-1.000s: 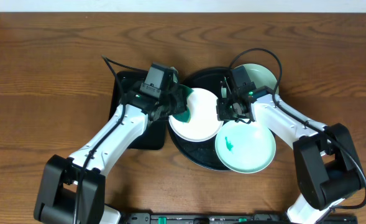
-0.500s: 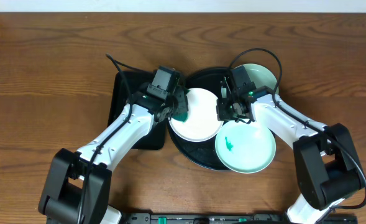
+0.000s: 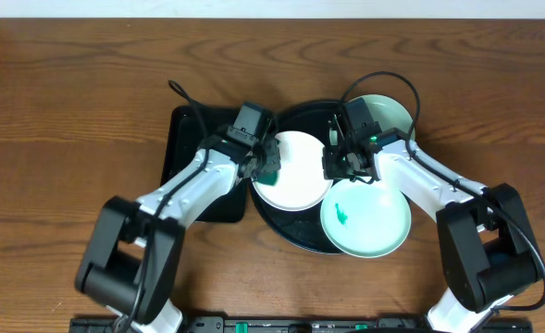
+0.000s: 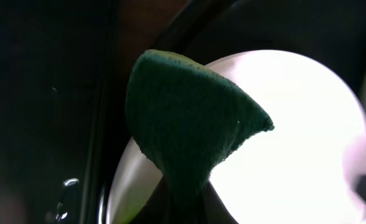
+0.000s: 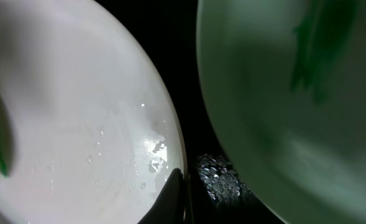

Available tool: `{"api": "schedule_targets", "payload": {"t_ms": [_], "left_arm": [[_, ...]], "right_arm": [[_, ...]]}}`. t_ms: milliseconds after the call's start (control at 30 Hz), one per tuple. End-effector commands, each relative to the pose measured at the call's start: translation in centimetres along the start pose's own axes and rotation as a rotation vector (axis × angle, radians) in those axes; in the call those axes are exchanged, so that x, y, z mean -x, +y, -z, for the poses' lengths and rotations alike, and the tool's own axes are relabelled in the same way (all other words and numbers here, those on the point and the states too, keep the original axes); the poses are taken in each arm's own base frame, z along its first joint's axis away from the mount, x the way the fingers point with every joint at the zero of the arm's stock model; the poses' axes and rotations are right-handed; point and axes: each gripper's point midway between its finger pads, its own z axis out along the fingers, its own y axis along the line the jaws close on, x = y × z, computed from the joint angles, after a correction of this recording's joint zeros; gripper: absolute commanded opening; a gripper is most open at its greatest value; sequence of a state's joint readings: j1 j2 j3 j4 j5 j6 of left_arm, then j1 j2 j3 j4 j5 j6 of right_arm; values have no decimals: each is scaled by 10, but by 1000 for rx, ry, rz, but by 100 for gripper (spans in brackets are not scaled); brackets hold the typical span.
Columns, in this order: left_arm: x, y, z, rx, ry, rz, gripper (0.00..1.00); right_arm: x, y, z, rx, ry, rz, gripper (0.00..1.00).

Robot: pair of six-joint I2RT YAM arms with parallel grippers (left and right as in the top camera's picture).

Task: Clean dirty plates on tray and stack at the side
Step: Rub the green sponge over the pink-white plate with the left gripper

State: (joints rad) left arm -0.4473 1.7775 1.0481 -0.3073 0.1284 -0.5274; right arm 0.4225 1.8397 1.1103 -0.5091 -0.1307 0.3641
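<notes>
On the round black tray [image 3: 291, 116] lies a white plate [image 3: 298, 176]. My left gripper [image 3: 262, 160] is shut on a dark green cloth [image 3: 271, 167] at the plate's left edge. In the left wrist view the cloth [image 4: 189, 124] hangs over the white plate [image 4: 294, 137]. At the plate's right rim, my right gripper [image 3: 334, 169] is shut on it; the right wrist view shows the fingers [image 5: 173, 196] pinching the wet white plate [image 5: 77, 124]. A mint plate [image 3: 366, 220] with a teal smear [image 3: 342, 215] lies front right. Another mint plate [image 3: 390, 111] sits behind.
A smaller rectangular black tray [image 3: 187, 139] lies left of the round one, under my left arm. The right arm's cable loops over the rear mint plate. Water drops [image 5: 220, 177] glisten on the black tray between the plates. Brown wooden table [image 3: 68, 111] surrounds everything.
My left arm has moved down, lowering the green cloth at the white plate's left edge. The right gripper and all plates have stayed put.
</notes>
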Motion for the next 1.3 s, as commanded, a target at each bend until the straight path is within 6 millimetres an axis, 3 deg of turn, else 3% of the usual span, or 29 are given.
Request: {"api": "schedule_targets", "payload": {"t_ms": [0,233,733,900,1133,1267], "left_arm": [[-6,10,-14,41,29,6,7],[-24,14,-35,39,110,13,8],[-31,-49,-22,-304,198,2,7],[-13,-63,5,-349,127,-21,7],[16,-88,75,-450,-45,-114,7],[18,-91,90,-464,-68,-121,7]], "right_arm": [[-4,5,-4,23,20,-10,1],[-4,5,-4,23,20,-10,1],[-5,10,-4,29,18,3,1],[-5,10,-4,29,18,3,1],[-5,10,-4,29,18,3,1],[-5,10,-4,29,18,3,1]]}}
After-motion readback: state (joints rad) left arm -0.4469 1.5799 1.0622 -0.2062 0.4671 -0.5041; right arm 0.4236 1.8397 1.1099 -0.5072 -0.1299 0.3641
